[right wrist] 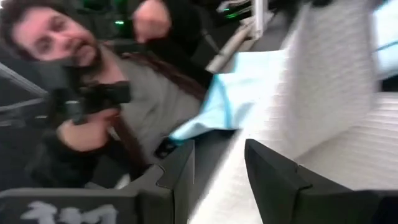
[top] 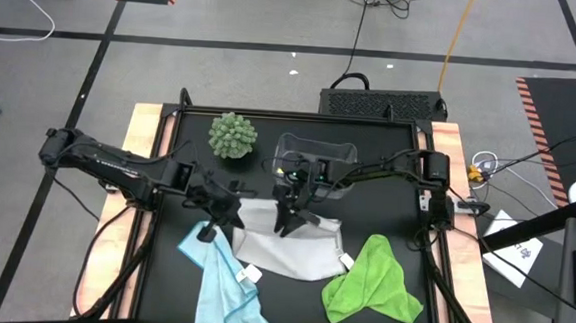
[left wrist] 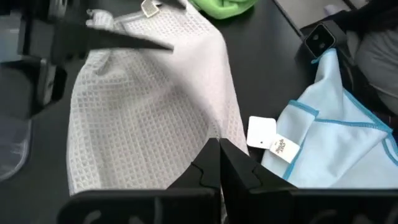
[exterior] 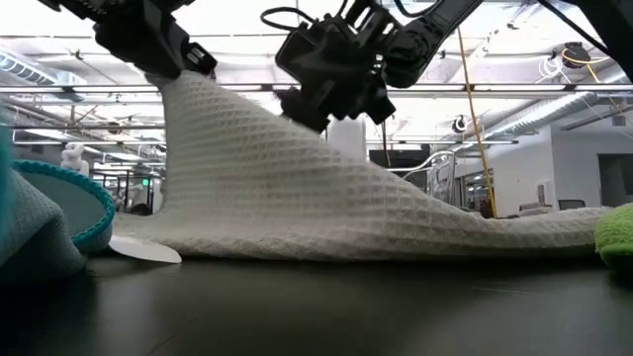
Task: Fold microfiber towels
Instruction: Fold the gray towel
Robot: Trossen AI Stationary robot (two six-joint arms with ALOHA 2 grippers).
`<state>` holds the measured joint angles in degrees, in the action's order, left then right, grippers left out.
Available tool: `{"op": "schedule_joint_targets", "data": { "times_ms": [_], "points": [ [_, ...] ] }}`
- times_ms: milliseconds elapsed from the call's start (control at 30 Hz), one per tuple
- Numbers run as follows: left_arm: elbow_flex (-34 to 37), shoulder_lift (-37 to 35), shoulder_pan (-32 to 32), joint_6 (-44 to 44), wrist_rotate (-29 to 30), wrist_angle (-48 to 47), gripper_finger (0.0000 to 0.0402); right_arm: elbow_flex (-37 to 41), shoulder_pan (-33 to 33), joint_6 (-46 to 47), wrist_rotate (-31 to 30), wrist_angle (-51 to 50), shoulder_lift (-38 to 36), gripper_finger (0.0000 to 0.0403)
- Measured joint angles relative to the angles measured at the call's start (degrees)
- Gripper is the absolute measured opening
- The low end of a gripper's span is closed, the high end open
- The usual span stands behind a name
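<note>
The white waffle towel [top: 288,250] lies mid-table with its far edge raised; in the low view [exterior: 297,188] it slopes down from both grippers to the table. My left gripper [top: 227,213] is shut on its far left part. My right gripper [top: 286,220] is on the far edge a little to the right. The light blue towel [top: 222,283] with a white tag [left wrist: 261,132] lies crumpled at the near left. The lime green towel [top: 373,282] lies crumpled at the near right. My left gripper pinches the white towel's edge [left wrist: 211,134] between its two shut fingers, coming from above. That part [exterior: 188,89] is lifted clear and the cloth hangs down from it to the table. My right gripper has the white towel's raised far edge [exterior: 309,124] between its fingers, from above. In the right wrist view white cloth [right wrist: 219,186] runs through a small gap between the fingers. One layer or several, I cannot tell. The cloth slopes from there to the table at the right.
A round green spiky plant [top: 232,136] and a clear plastic bin [top: 313,155] stand at the table's far side. A person [right wrist: 118,118] shows beyond the table in the right wrist view.
</note>
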<state>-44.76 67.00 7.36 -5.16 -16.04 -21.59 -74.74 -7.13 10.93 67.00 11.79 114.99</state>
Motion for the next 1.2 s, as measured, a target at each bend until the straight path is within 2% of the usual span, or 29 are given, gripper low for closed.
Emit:
{"op": "schedule_joint_targets", "data": {
  "times_ms": [233,333,500,933,1200],
  "points": [
    [0.0,0.0,0.2,0.0,1.7,-0.5,0.0,0.1,1.3,1.5,0.1,0.1,0.2,0.0132],
    [0.0,0.4,0.1,-0.4,0.9,0.9,0.0,0.1,1.3,3.1,-2.4,2.2,0.2,0.0132],
    [0.0,0.8,-0.4,-0.5,-1.3,2.6,0.0,0.1,-0.2,3.4,-9.9,4.4,0.2,0.0136],
    [-1.1,4.7,-3.9,-2.2,-4.5,4.7,0.0,-2.3,-0.3,0.1,-10.1,4.8,0.9,0.0171],
    [-7.3,7.1,-2.9,-3.8,-3.3,0.6,0.0,-2.5,-0.3,0.6,-10.0,6.3,3.7,0.0171]
  ]
}}
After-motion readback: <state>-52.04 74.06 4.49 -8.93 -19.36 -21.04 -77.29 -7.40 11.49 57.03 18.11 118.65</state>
